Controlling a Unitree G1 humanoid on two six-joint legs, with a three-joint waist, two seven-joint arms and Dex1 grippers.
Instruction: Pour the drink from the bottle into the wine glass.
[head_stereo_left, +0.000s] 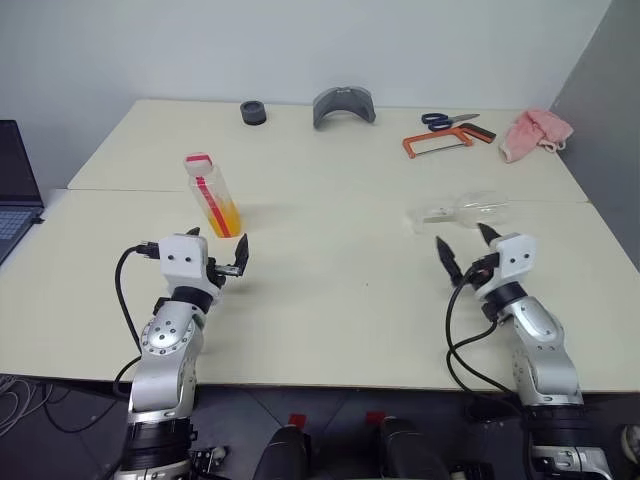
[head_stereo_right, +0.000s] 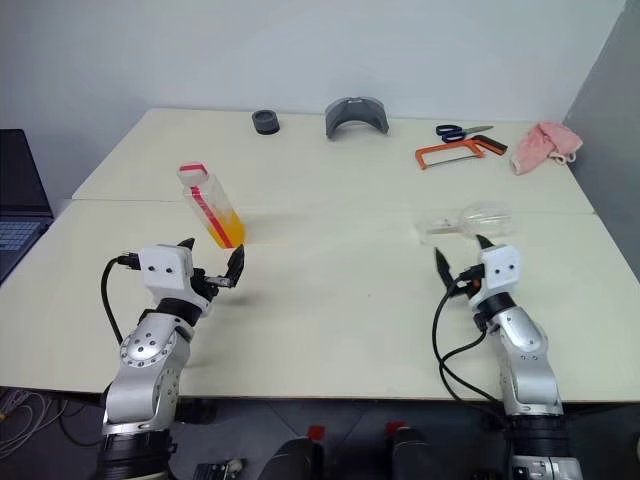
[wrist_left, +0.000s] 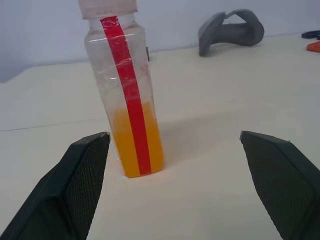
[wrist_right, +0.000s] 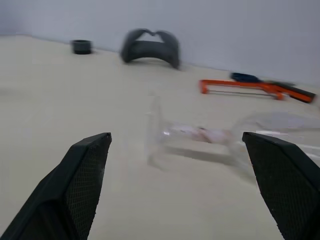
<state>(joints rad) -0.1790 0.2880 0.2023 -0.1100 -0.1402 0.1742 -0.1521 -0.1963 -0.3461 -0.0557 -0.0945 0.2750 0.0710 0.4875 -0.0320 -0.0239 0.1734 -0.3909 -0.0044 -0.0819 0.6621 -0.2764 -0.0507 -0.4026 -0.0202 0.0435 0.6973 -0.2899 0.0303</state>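
Both end effectors agape, empty; left (wrist_left: 172, 187) faces bottle (wrist_left: 125, 95), right (wrist_right: 177, 185) faces toppled wine glass (wrist_right: 220, 137)

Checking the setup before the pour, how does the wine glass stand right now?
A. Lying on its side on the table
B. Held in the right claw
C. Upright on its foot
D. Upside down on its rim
A: the wine glass lies on its side on the table, ahead of the open right claw, which holds nothing.
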